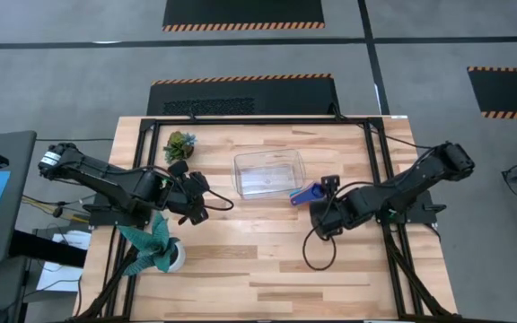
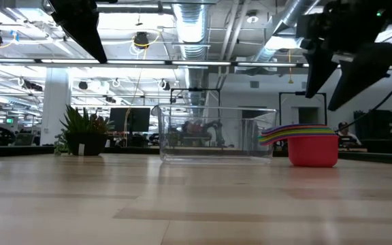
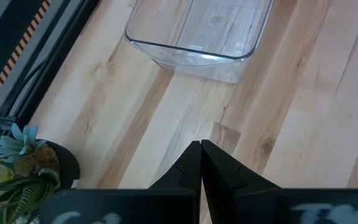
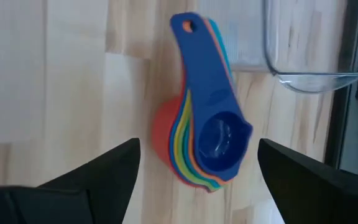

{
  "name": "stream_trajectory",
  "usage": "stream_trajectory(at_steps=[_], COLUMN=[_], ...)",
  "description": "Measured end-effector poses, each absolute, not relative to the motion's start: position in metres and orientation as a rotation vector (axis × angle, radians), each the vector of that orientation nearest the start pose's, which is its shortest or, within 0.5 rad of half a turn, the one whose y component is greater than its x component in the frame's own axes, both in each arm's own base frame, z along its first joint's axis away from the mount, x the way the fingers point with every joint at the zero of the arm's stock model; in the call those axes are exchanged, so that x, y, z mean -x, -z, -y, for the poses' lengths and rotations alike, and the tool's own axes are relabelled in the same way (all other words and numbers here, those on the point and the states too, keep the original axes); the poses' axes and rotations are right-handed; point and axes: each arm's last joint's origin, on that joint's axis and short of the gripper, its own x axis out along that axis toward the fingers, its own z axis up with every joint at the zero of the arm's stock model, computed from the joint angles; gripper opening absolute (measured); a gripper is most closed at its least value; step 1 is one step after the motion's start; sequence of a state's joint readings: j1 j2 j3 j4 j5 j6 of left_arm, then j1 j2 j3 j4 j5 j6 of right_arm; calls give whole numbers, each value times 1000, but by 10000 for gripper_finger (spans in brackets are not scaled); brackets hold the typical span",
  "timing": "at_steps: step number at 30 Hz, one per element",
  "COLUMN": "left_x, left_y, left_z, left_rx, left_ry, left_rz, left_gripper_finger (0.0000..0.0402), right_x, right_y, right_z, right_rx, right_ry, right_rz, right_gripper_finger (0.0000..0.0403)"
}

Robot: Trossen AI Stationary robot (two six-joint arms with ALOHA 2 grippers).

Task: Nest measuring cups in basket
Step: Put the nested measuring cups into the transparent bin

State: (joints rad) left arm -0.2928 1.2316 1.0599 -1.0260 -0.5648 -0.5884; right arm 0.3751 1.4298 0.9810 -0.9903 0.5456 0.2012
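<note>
Right now the right gripper (image 4: 197, 168) hangs above the stack of measuring cups (image 4: 207, 140), its two dark fingers (image 4: 98, 174) spread as wide as they seem to go and touching nothing. The cups are already nested one inside another: the dark blue one sits on top, coloured rims fan out beneath it, and the red one at the bottom carries the lot. In the low view the stack (image 2: 312, 146) stands upright on the table (image 1: 267, 260), just beside the basket's end wall and not in it.

So the step in hand, as I judge it, is to take the whole stack and lift it into the basket (image 1: 269, 172). To do that well the fingers should come down either side of the bowls, not the handles, low enough to catch the red outer cup; a pinch on the upper rims alone might pull the small cups out and leave the rest behind. The handles point toward the basket, so the stack needs lifting clear of the wall before it goes across, or they could snag on the rim. A level carry would keep the nest from sliding apart.

Farther over, the basket stands empty. Beyond it the left gripper (image 1: 196, 208) waits near the small plant (image 1: 179, 144), its fingers pressed together on nothing.
</note>
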Motion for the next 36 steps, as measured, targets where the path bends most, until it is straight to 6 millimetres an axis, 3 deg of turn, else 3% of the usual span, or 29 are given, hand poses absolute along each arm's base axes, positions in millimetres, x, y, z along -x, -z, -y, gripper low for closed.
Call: stream_trajectory(at_steps=[22, 36], left_x=[-213, -213], left_y=[-284, -284], left_z=[48, 48], left_rx=[27, 27], left_ry=[-538, -539], left_rz=[-965, -965], left_gripper_finger=[0, 0], right_x=[-229, -233], right_y=[-185, -185], right_z=[-54, -48], right_rx=[410, 447], right_ry=[266, 238], right_rz=[-1266, -1261], right_gripper_finger=[344, 341])
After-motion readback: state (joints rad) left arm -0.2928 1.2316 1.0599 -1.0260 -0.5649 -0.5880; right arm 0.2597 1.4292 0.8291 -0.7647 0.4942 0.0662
